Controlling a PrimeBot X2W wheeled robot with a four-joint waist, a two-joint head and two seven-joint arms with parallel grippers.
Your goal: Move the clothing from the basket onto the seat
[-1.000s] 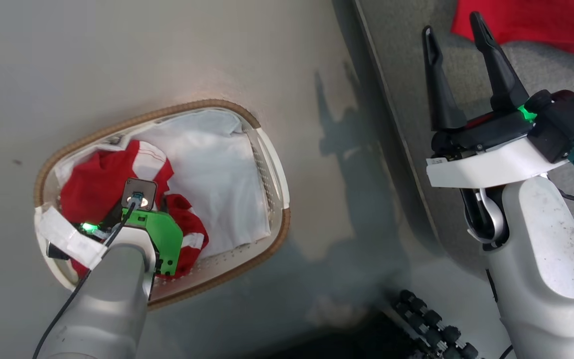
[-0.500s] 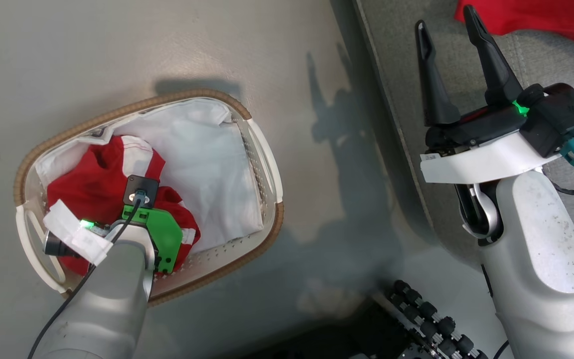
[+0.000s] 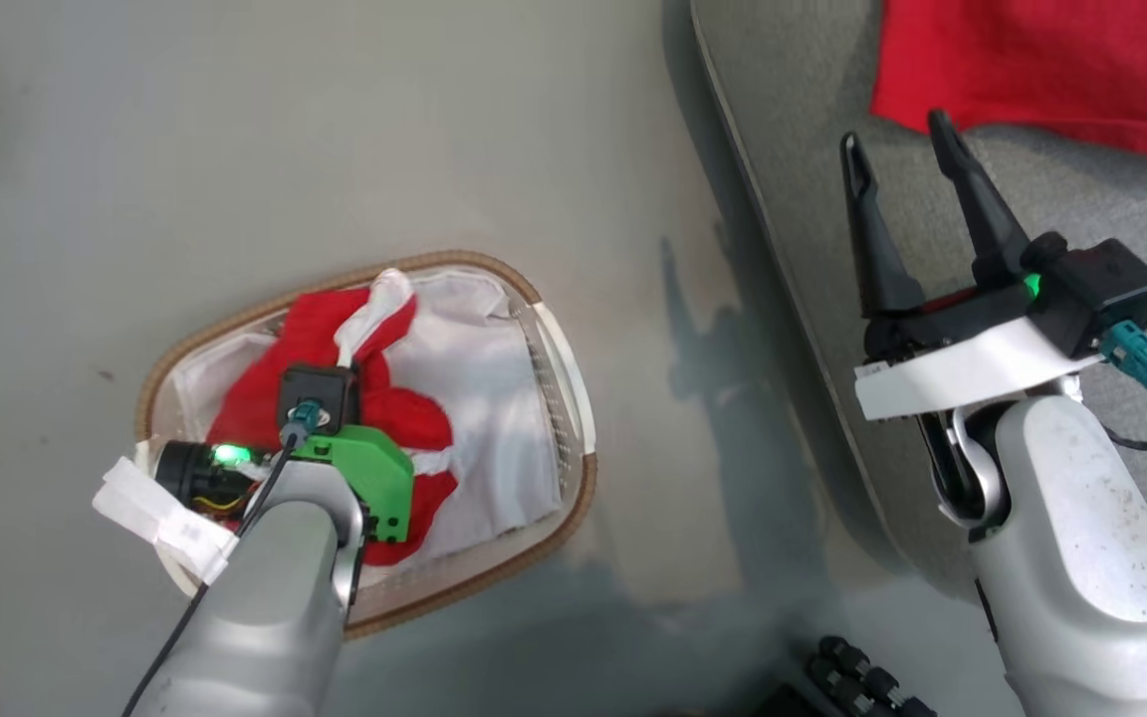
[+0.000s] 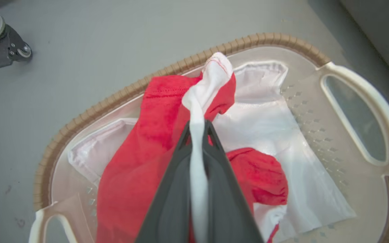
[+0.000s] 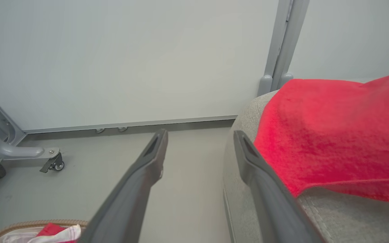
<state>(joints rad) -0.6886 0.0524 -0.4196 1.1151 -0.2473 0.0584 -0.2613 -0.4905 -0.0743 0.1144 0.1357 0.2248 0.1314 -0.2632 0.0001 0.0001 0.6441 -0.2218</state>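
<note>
Clothing in basket sits pinched in left tool; right tool gapes empty near seat.

A caster wheel rests on the grey floor; a white liner sheet lies crumpled.

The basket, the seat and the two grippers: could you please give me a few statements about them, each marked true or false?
1. The left gripper is shut on the white trim of the red garment in the basket. True.
2. The right gripper holds a garment. False: it is open and empty.
3. The seat is bare. False: a red cloth lies on it.
4. A white sheet lies in the basket. True.
</note>
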